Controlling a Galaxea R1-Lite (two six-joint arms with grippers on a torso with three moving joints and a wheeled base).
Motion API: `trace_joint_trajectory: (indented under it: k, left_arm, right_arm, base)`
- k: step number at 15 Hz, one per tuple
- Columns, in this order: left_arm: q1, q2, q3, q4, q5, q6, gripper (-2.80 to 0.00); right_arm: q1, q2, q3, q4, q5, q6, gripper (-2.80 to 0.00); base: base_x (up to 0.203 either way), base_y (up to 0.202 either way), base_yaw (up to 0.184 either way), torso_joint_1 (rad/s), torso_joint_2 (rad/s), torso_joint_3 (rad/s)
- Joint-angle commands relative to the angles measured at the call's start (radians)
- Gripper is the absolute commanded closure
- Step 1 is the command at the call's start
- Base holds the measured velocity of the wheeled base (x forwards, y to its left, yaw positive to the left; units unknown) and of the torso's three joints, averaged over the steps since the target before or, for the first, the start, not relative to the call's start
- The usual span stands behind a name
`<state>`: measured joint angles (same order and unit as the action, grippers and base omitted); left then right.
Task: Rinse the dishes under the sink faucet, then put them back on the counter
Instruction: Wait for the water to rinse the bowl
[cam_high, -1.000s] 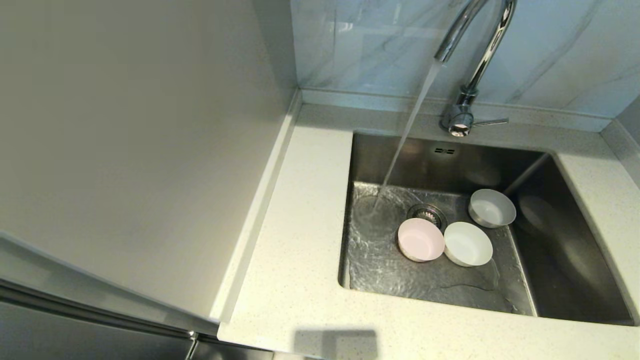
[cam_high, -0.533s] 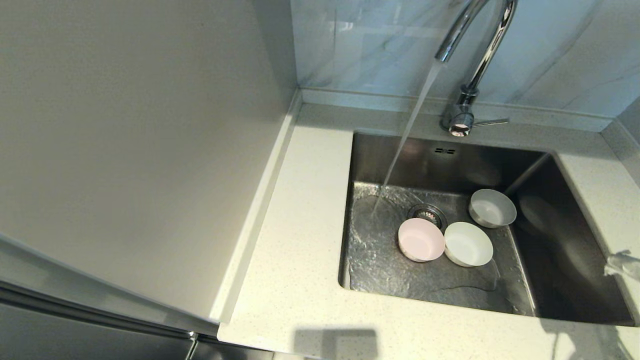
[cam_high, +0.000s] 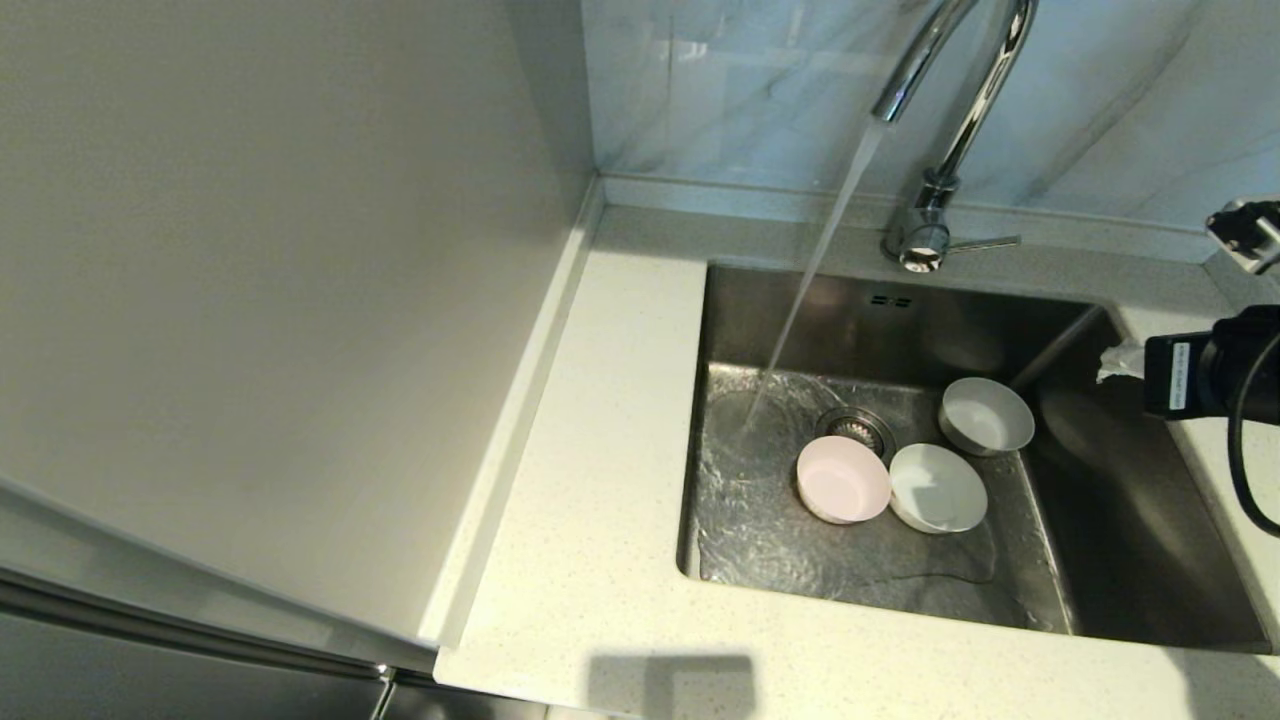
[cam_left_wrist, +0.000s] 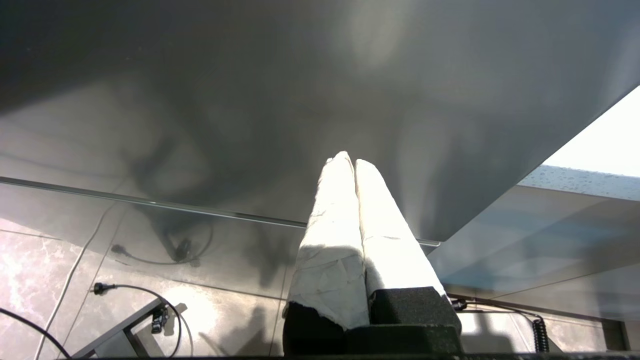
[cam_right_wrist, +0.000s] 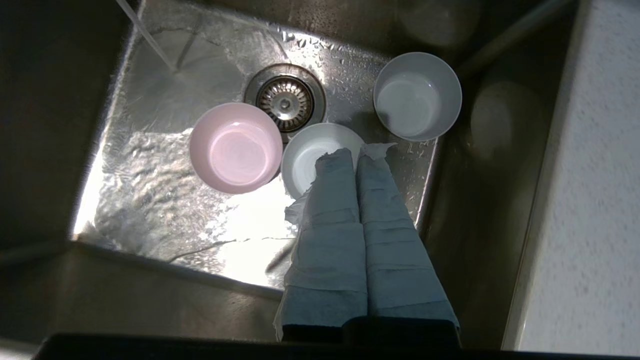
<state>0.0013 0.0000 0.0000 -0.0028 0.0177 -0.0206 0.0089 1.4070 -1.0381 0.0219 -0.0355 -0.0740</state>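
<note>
Running from the sink faucet, water strikes the sink floor left of the pink bowl, white bowl and grey bowl; right gripper, fingers pressed together and empty, hangs above them; left gripper closed, parked

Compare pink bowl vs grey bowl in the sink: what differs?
The pink bowl touches the white bowl; the grey bowl stands apart. Pink lies closer to the water stream, grey sits by the sink's right wall. Both are upright, similar size, outside the stream.
</note>
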Motion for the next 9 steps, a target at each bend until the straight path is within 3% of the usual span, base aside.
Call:
trace_joint_trajectory:
  k: [1, 9]
  left_arm:
    - [0.000, -0.003, 0.000, 0.000, 0.001, -0.001, 0.00]
    - [0.000, -0.003, 0.000, 0.000, 0.001, -0.001, 0.00]
  right_arm:
    - [0.001, 0.114, -0.061, -0.002, -0.001, -0.011, 0.00]
    - [0.001, 0.388, -0.346, -0.005, -0.044, -0.017, 0.00]
  base:
    - [0.000, 0.000, 0.000, 0.000, 0.00, 0.000]
    - [0.000, 0.000, 0.000, 0.000, 0.00, 0.000]
